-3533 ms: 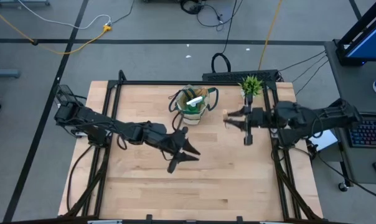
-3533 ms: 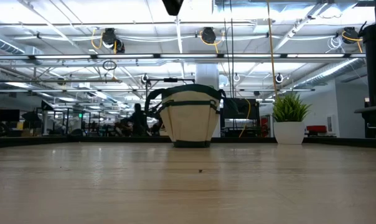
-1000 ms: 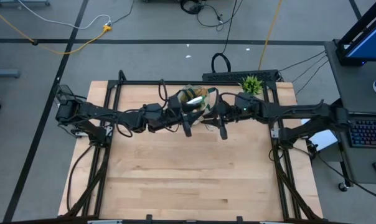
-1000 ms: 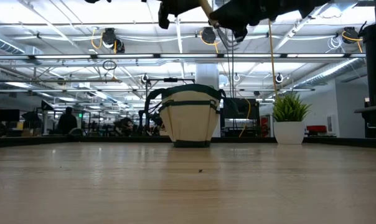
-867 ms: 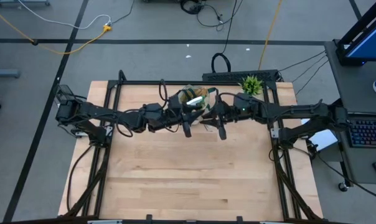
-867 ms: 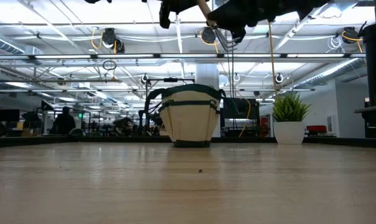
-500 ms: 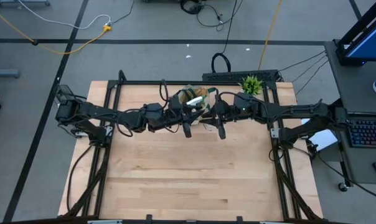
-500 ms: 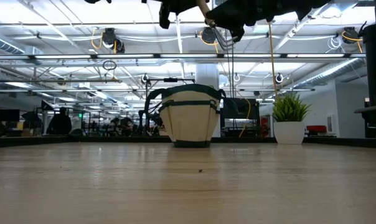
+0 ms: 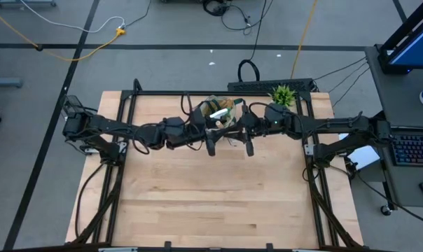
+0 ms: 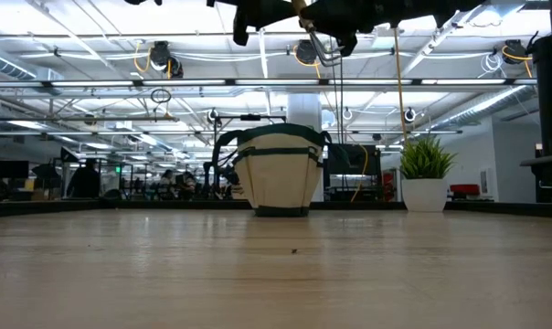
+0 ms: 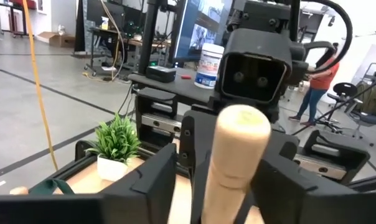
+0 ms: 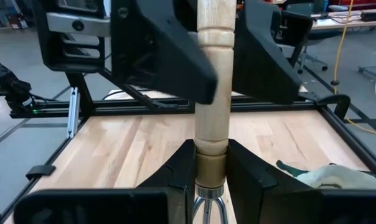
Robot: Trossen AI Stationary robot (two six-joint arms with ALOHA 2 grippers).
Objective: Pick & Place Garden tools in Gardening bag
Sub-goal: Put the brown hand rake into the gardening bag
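Observation:
My right gripper [image 12: 211,163] is shut on a wooden-handled hand rake [image 12: 213,74], held high above the table. The rake's handle points up at my left gripper [image 11: 218,163]. That gripper is open, with one finger on each side of the handle's rounded free end [image 11: 241,127]. Both grippers meet just on the near side of the beige gardening bag [image 9: 218,115], which stands on its base at the far middle of the table [image 10: 276,174]. Something green and white [image 9: 215,112] shows inside the bag. My right gripper pinches the rake between its two fingers at the brass-coloured collar [image 12: 211,167], where the wooden handle meets the metal shank. The fingers come level from the table's right and lie across the tool. The metal tines [image 12: 210,208] hang down below the gripper. The rake is lifted clear, about upright.
A small potted plant [image 9: 283,94] stands at the far right corner, to the right of the bag [image 10: 426,178]. A black frame [image 9: 197,92] runs round the table's edges. The near half of the wooden table [image 9: 211,203] is bare board.

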